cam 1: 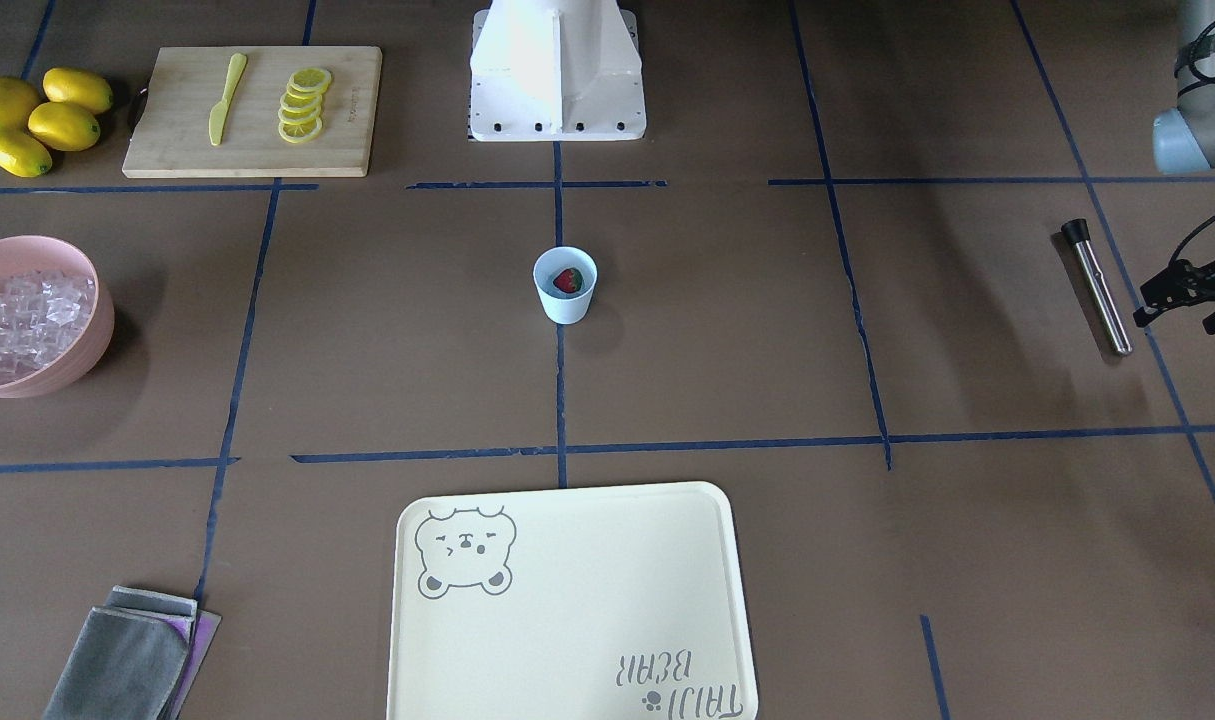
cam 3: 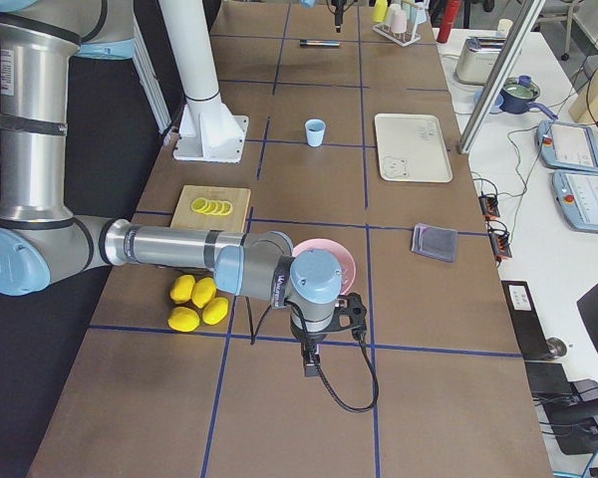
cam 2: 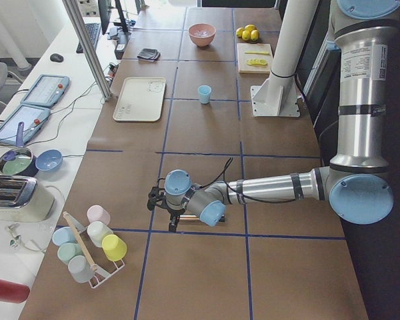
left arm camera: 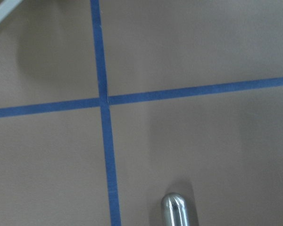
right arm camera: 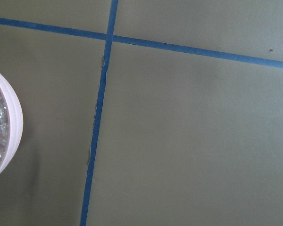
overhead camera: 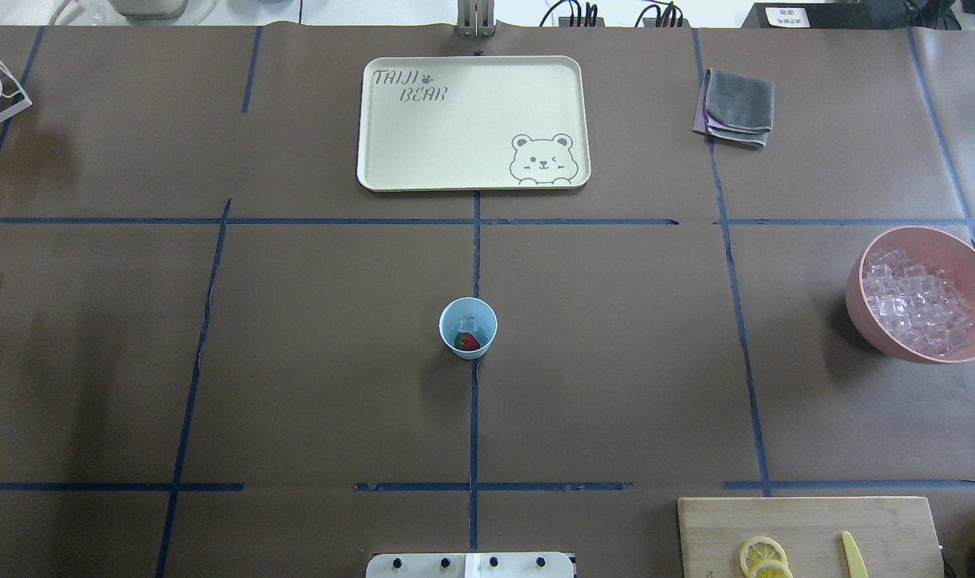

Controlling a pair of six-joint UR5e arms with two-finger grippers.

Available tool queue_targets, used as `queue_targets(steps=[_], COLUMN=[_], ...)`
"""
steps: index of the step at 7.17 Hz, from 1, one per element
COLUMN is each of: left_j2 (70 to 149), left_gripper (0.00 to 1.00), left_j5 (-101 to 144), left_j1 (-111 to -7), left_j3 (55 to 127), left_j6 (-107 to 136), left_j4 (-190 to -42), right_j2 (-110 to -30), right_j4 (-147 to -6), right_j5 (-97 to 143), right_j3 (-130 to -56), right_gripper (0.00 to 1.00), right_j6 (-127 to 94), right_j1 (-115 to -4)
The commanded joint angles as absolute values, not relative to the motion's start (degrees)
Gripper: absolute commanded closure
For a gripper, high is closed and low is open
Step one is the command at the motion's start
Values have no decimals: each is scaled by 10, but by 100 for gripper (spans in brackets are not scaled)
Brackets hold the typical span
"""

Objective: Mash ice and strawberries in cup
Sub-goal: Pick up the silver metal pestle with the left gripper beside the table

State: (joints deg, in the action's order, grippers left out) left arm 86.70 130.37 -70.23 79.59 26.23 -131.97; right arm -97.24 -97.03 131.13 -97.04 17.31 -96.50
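- Nearest the robot's base, a wooden board [cam 1: 257, 150] carries lemon slices [cam 1: 303, 104] and a yellow knife [cam 1: 226, 98], with whole lemons [cam 1: 39, 120] beside it.
- Mid-bench, the cup [cam 1: 565, 295] stands upright on a blue tape line. The strawberry [cam 1: 567, 281] lies inside it, beside a piece of ice [overhead camera: 466, 323].
- Out on the right arm's side, the pink bowl [cam 1: 95, 340] holds more cubes. The right pincer [cam 3: 351, 311] hangs near it, wide open.
- On the opposite side, the left pincer [cam 1: 1179, 292] hangs just beside a metal rod [cam 1: 1097, 290] lying flat. It is wide open.
- Farthest away lie a cream tray [cam 1: 567, 600] and a folded grey cloth [cam 1: 127, 660].
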Motion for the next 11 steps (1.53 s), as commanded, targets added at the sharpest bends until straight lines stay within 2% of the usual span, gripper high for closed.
queue_targets(steps=[1, 5, 6, 7, 8, 10, 11], left_j2=[863, 860, 860, 860, 860, 865, 869], left_gripper=[0, 0, 45, 79, 93, 100, 100], left_j5=[1275, 1248, 1247, 1247, 1247, 1249, 1247], left_j1=[-659, -628, -628, -628, -628, -628, -629], left_j3=[793, 793, 793, 793, 794, 811, 849], left_j6=[291, 294, 294, 294, 290, 289, 288], left_j4=[-1334, -1336, -1335, -1335, -1335, -1332, -1333], right_j2=[-976, -977, -977, -977, -977, -977, -976], right_j4=[-970, -970, -970, -970, -970, -970, -970], right_j5=[1311, 1310, 1310, 1311, 1310, 1311, 1311], right_j3=[-971, -971, -971, -971, -971, -972, -973], right_gripper=[1, 1, 1, 1, 1, 1, 1], right_j6=[173, 173, 173, 173, 173, 173, 173], right_j1=[-965, -965, -966, -966, -966, -966, -966])
